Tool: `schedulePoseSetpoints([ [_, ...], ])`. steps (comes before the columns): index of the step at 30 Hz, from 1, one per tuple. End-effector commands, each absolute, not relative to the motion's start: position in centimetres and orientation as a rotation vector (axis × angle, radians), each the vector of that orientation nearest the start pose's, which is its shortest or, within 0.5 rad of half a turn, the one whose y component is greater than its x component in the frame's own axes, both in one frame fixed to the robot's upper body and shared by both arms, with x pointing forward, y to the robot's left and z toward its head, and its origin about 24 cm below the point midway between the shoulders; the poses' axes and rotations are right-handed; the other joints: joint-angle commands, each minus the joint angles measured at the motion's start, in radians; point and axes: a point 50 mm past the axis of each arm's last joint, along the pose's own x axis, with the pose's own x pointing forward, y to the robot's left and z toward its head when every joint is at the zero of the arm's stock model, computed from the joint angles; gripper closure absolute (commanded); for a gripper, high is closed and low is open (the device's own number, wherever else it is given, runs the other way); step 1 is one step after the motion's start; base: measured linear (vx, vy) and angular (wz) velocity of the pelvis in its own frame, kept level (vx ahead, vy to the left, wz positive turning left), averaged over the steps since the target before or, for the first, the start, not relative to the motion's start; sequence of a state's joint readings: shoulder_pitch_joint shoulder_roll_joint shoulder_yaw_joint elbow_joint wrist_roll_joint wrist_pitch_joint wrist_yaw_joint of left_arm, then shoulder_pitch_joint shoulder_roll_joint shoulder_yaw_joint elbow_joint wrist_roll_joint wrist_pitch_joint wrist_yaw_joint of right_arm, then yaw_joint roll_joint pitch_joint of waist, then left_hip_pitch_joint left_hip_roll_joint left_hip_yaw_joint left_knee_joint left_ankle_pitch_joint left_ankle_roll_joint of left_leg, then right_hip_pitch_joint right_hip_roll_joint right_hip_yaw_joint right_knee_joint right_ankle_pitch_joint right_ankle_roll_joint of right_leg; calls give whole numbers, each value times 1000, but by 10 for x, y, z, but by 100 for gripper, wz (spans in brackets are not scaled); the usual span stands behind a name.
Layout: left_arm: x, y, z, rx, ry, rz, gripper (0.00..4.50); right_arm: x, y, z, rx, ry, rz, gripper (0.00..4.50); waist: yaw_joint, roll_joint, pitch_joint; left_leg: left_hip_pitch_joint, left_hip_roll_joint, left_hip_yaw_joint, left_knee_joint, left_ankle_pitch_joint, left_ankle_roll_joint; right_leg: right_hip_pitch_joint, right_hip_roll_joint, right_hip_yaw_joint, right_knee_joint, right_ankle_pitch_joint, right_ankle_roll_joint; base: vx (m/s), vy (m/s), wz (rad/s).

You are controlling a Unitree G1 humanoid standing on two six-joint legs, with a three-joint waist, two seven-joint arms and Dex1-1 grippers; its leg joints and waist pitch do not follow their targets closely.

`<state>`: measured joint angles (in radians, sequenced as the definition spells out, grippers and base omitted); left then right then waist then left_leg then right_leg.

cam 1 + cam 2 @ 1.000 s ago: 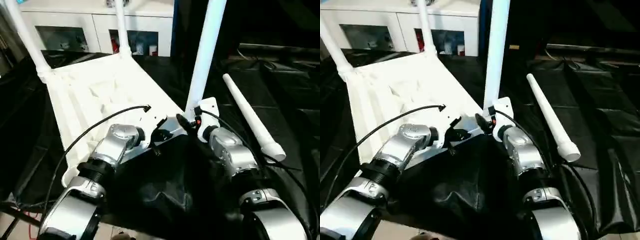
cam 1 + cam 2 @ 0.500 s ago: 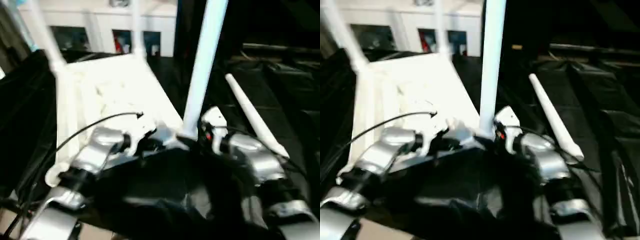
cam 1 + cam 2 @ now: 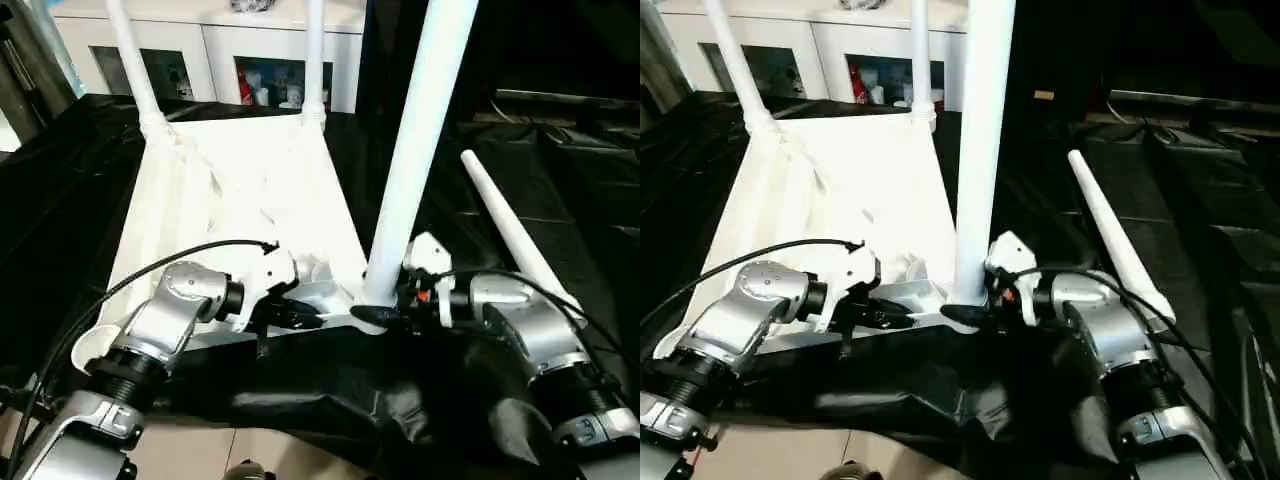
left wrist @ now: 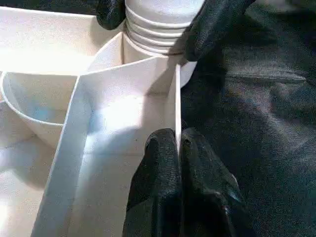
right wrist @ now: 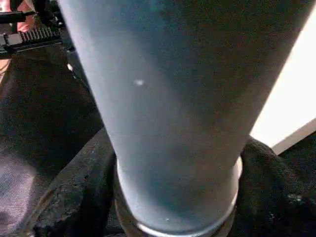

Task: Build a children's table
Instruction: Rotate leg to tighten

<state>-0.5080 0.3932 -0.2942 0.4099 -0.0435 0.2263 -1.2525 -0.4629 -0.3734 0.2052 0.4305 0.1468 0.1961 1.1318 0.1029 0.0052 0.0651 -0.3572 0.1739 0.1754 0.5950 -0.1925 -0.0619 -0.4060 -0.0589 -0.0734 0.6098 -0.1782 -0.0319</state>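
While the big white table top (image 3: 240, 200) lies upside down on the black sheeting (image 3: 330, 400), ribbed underside up, three legs already stand in its corner sockets: two at the far end by the cabinet (image 3: 260, 50), and the tall near leg (image 3: 410, 170) rising straight up between the robot's two arms. That leaves the near left corner socket (image 3: 95, 345) bare, and the last leg (image 3: 510, 235) lying loose on the sheeting out to the right, well apart from the top, its long axis running away from the robot with the narrow end far and the wide collar end near. It lies just outboard of the right forearm, so by my reckoning the right arm is the nearer one to fetch it. Right now the right gripper (image 3: 385, 315) has its fingers around the foot of the near leg at the socket, hugging its collar. The left gripper (image 4: 177, 148) is clenched on the thin near rim of the top (image 4: 176, 108), one finger (image 4: 158, 173) either side, steadying it just beside that same socket.
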Motion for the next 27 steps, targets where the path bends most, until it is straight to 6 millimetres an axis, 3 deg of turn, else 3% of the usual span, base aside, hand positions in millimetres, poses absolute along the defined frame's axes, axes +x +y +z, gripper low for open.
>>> schedulePoseSetpoints([
  [1, 296, 115, 66, 292, 376, -1474, 450, 298, -134, 52, -168, 360, 1258, 164, -2, -11, -70, 2, 57, -17, -66, -145, 71, 56, -92, 57, -80, -284, -181, 0, 0, 0],
  [4, 305, 111, 67, 263, 373, -1380, 450, 304, -130, 47, -136, 345, 1148, 172, -6, -11, -70, 2, 57, -18, -67, -147, 64, 56, -92, 57, -80, -284, -184, 0, 0, 0],
  [5, 314, 107, 68, 244, 370, -1289, 450, 315, -128, 39, -108, 362, 970, 173, -9, -9, -69, 3, 57, -18, -69, -145, 53, 54, -92, 58, -81, -290, -183, 0, 0, 0],
  [6, 319, 105, 68, 237, 368, -1239, 450, 319, -127, 36, -100, 373, 904, 174, -14, -9, -66, 4, 53, -17, -69, -155, 48, 50, -90, 57, -86, -307, -182, 0, 0, 0],
  [7, 329, 101, 69, 214, 368, -1138, 450, 325, -123, 31, -64, 384, 803, 174, -21, -12, -66, 4, 49, -20, -70, -171, 30, 57, -92, 53, -90, -354, -170, 0, 0, 0],
  [9, 333, 98, 70, 206, 368, -1100, 450, 327, -120, 30, -45, 385, 766, 175, -25, -11, -68, 9, 49, -21, -68, -181, 21, 54, -95, 53, -95, -395, -153, 0, 0, 0],
  [12, 350, 85, 72, 171, 373, -929, 450, 338, -101, 27, 48, 398, 583, 175, -31, -10, -72, 4, 45, -17, -65, -143, 34, 53, -90, 58, -89, -328, -158, 0, 0, 0],
  [18, 353, 69, 77, 163, 351, -918, 450, 341, -75, 33, 69, 367, 594, 175, -27, -11, -79, -1, 48, -17, -61, -91, 64, 63, -92, 56, -73, -173, -203, 0, 0, 0],
  [19, 352, 67, 77, 162, 349, -927, 450, 341, -73, 34, 63, 356, 603, 140, -27, -12, -79, -3, 47, -16, -60, -86, 73, 64, -93, 57, -72, -158, -207, 0, 0, 0],
  [25, 346, 65, 74, 179, 329, -1015, 450, 342, -73, 40, 14, 319, 667, 70, -29, -14, -73, 0, 49, -17, -64, -126, 71, 62, -95, 56, -82, -256, -187, 0, 0, 0],
  [27, 344, 68, 73, 189, 328, -1033, 450, 341, -78, 41, -15, 308, 696, 70, -30, -14, -73, -2, 49, -17, -64, -120, 70, 63, -94, 55, -81, -249, -186, 0, 0, 0],
])
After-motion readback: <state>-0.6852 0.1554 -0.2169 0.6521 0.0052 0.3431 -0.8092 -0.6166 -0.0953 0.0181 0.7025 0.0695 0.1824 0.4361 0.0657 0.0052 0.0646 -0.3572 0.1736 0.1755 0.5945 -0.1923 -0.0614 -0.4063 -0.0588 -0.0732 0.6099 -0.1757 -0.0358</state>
